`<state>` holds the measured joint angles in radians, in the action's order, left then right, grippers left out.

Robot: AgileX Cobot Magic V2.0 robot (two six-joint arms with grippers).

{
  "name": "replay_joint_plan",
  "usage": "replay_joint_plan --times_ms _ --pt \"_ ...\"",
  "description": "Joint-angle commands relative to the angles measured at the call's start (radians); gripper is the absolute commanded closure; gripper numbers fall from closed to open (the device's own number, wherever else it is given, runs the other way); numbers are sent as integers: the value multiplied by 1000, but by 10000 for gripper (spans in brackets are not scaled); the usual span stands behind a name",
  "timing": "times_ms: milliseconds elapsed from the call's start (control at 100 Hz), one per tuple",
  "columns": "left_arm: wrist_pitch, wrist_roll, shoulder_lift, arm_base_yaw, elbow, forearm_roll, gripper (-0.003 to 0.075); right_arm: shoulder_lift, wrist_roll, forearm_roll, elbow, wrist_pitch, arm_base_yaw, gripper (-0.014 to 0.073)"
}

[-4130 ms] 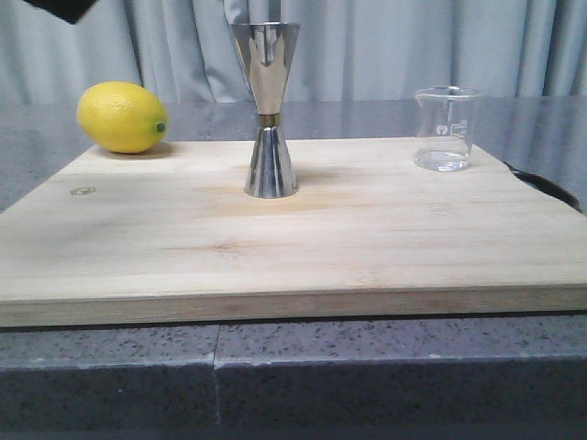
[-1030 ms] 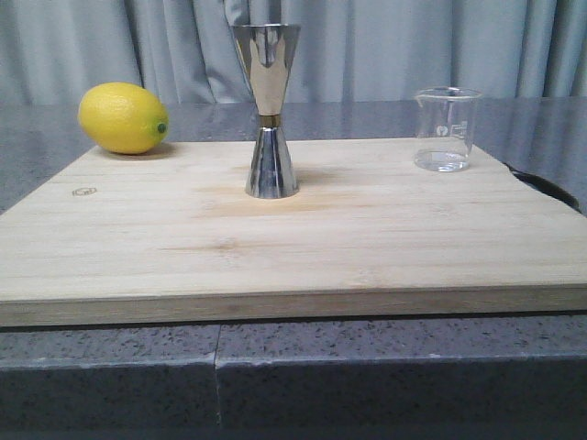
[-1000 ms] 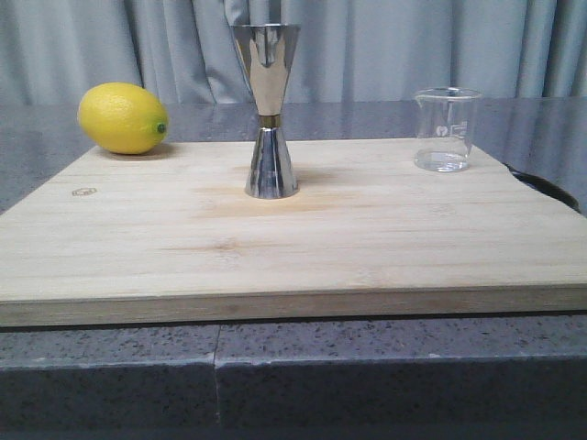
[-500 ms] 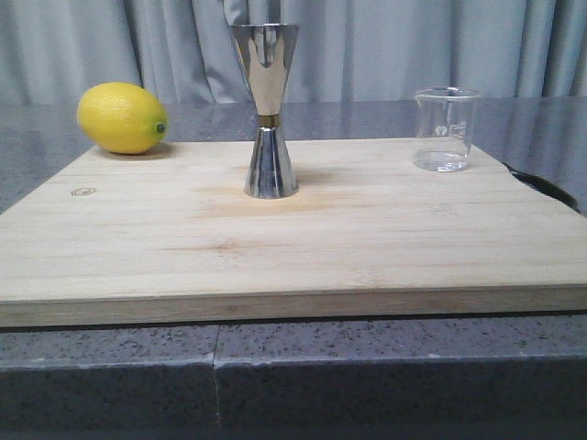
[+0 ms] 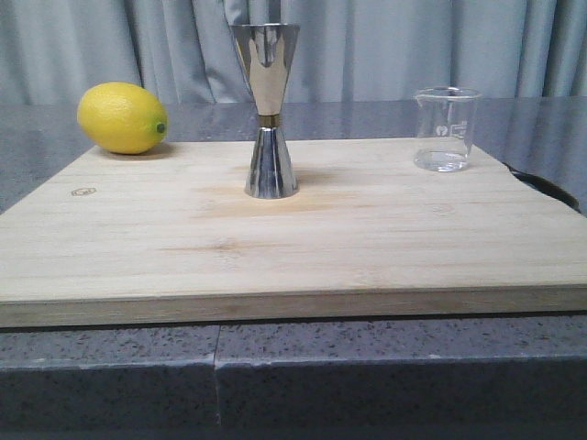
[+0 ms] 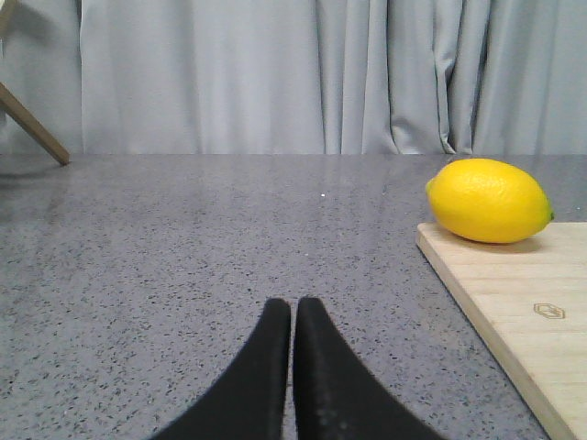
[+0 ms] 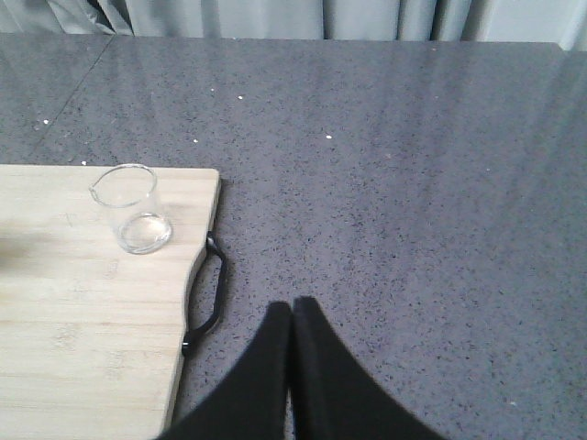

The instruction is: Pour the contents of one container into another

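Note:
A small clear glass beaker [image 5: 446, 129] stands upright at the far right of the wooden board [image 5: 293, 238]; the right wrist view shows it too [image 7: 134, 208]. The tall steel jigger [image 5: 268, 110] with a gold band at its waist stands near the board's middle. Neither gripper appears in the front view. My left gripper [image 6: 293, 306] is shut with nothing in it, low over the grey counter off the board's left side. My right gripper [image 7: 292, 306] is also shut on nothing, above the counter off the board's right side, well apart from the beaker.
A yellow lemon [image 5: 122, 116] lies at the board's far left corner, seen also as the lemon [image 6: 490, 200] in the left wrist view. A black handle [image 7: 205, 293] sticks out from the board's right edge. Grey curtains hang behind the speckled counter [image 7: 413, 183].
A dark arm part seen at the top left about four seconds ago has left the front view. Nothing on the board has moved.

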<state>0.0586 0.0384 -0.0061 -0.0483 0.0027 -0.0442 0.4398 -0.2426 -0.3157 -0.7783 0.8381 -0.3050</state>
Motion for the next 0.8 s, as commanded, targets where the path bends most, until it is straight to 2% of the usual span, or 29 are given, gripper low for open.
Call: replay_joint_plan --times_ms 0,140,310,500,710,790 --pt "-83 2 -25 5 6 -7 739 -46 0 -31 -1 -85 39 665" --pt "-83 2 -25 5 6 -7 739 -166 -34 23 118 -213 156 665" --pt "-83 2 -25 5 6 -7 739 -303 -34 96 339 -478 270 665" --pt "-83 2 -25 5 6 -7 739 -402 -35 184 592 -726 299 665" --pt "-83 2 -25 5 6 -7 739 -450 -35 186 815 -948 299 665" --pt "-83 2 -25 5 6 -7 739 -474 -35 186 812 -865 299 665"
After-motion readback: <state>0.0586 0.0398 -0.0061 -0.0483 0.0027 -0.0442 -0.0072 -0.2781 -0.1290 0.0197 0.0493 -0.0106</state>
